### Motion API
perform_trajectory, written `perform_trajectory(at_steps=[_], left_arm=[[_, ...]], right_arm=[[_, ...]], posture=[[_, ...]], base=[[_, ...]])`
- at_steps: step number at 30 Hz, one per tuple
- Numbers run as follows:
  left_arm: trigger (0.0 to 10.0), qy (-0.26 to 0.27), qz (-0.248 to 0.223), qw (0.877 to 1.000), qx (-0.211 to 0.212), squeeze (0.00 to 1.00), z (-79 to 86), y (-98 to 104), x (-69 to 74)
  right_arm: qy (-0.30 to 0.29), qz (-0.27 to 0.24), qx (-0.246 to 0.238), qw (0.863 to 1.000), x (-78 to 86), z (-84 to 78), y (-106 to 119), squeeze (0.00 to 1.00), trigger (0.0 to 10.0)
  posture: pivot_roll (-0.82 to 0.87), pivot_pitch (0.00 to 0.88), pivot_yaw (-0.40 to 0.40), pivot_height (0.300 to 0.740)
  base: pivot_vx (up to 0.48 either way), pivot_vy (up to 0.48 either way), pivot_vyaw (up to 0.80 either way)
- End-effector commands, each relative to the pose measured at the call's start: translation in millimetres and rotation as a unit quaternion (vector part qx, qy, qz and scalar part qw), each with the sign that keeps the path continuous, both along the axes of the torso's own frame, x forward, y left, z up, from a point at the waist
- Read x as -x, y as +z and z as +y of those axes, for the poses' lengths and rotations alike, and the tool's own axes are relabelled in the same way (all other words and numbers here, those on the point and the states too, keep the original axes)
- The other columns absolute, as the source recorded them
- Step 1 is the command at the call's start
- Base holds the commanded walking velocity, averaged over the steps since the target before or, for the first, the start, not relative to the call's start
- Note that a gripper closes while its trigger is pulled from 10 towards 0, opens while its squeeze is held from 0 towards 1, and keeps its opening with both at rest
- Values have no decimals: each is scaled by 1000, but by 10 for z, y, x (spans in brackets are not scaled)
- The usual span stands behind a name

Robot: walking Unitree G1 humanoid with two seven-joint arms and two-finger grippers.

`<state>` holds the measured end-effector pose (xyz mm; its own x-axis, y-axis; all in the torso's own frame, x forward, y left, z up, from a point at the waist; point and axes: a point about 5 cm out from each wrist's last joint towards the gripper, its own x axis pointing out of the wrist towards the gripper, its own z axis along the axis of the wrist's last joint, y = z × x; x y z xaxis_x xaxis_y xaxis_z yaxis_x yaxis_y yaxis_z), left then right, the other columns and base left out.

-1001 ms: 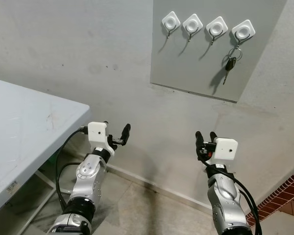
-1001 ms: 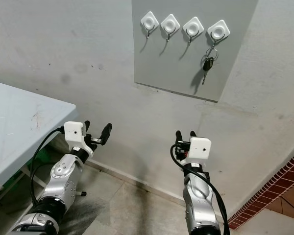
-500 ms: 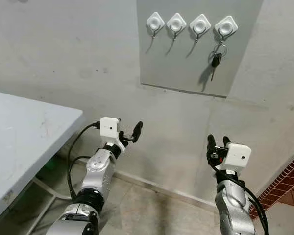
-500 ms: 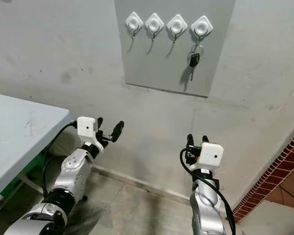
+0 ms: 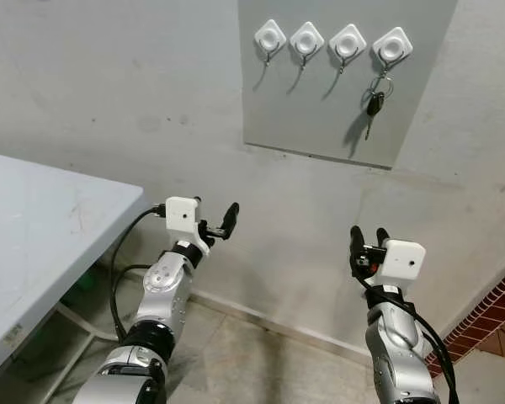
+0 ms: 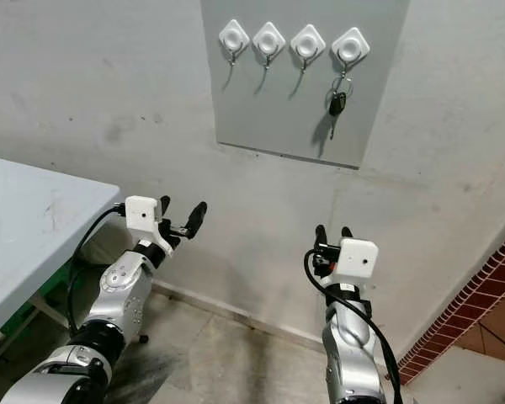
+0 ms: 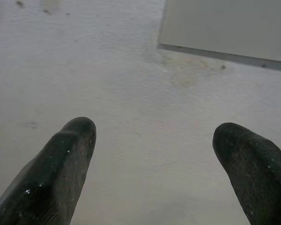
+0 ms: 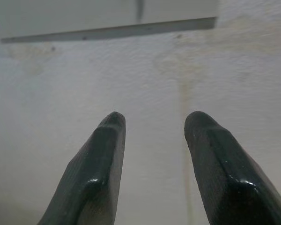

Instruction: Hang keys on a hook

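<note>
A black-headed key on a ring [image 5: 374, 103] hangs from the rightmost hook [image 5: 393, 48] of a row of white diamond-shaped hooks on a grey wall board [image 5: 320, 118]. The other hooks [image 5: 306, 39] are bare. Both grippers are held low in front of the wall, well below the board. My left gripper [image 5: 216, 217] is open, its fingers [image 7: 70, 150] wide apart with nothing between them. My right gripper [image 5: 368, 237] is also open and holds nothing, and its fingers [image 8: 103, 154] point at the bare wall under the board's lower edge.
A white table [image 5: 42, 219] fills the left side, with a frame and something green beneath it. A red brick wall [image 5: 497, 324] stands at the lower right. Tiled floor [image 5: 261, 362] lies between my arms.
The whole view has shifted as the camera moved, with the board now further left than a second ago. Both grippers stay open and low. The key hangs unchanged.
</note>
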<state>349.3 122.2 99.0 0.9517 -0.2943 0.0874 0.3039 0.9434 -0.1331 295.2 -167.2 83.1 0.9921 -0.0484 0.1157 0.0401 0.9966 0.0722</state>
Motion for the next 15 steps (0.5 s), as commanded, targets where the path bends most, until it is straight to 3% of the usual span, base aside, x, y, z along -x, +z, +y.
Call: perform_trajectory(at_steps=[1, 15], left_arm=[[10000, 15, -3, 1000, -4, 0, 80, -9, 12], [10000, 15, 0, 1000, -6, 0, 43, -27, 26]], right_arm=[[14, 7, -2, 1000, -27, 58, -7, 0, 10000], [21, 11, -1, 1000, -52, 68, -16, 0, 10000]], posture=[[-55, 0, 20, 740], [-32, 0, 9, 740]], base=[[0, 0, 0], [0, 0, 0]])
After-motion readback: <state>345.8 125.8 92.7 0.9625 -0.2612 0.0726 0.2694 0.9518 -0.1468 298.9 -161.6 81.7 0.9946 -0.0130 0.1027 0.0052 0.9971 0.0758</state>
